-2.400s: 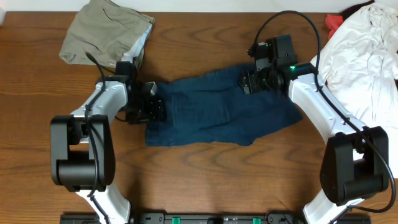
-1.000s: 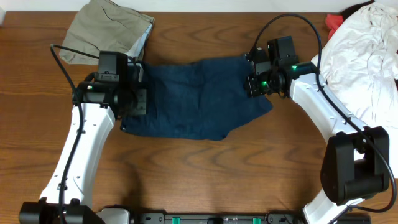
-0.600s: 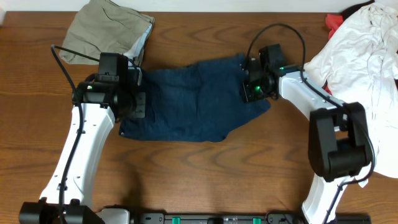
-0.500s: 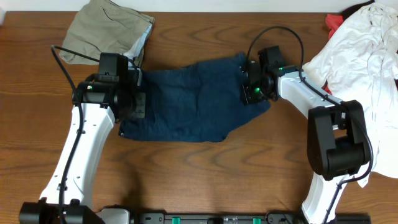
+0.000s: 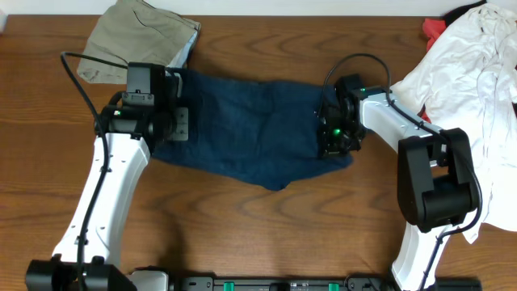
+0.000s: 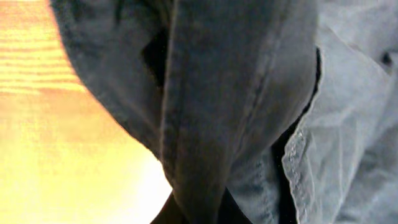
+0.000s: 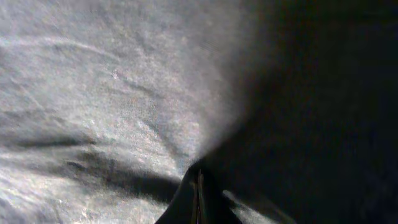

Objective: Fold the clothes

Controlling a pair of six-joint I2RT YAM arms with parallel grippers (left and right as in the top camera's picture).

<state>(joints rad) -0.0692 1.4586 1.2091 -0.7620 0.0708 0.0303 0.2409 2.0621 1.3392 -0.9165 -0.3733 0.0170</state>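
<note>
A wooden bench [image 5: 266, 234] fills the overhead view, brown, with its grain running from side to side. In the left wrist view a patch of the bench [image 6: 56, 143] shows washed out to bright orange-yellow. A small red thing [image 5: 434, 28] lies at the far right edge, its kind unclear. A pale object [image 5: 2, 23] just enters at the far left corner.

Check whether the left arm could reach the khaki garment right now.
Probably yes for reach: the khaki garment lies just beyond the left pincer, with nothing between. But that pincer seems shut on the navy garment, so it must release first.
</note>
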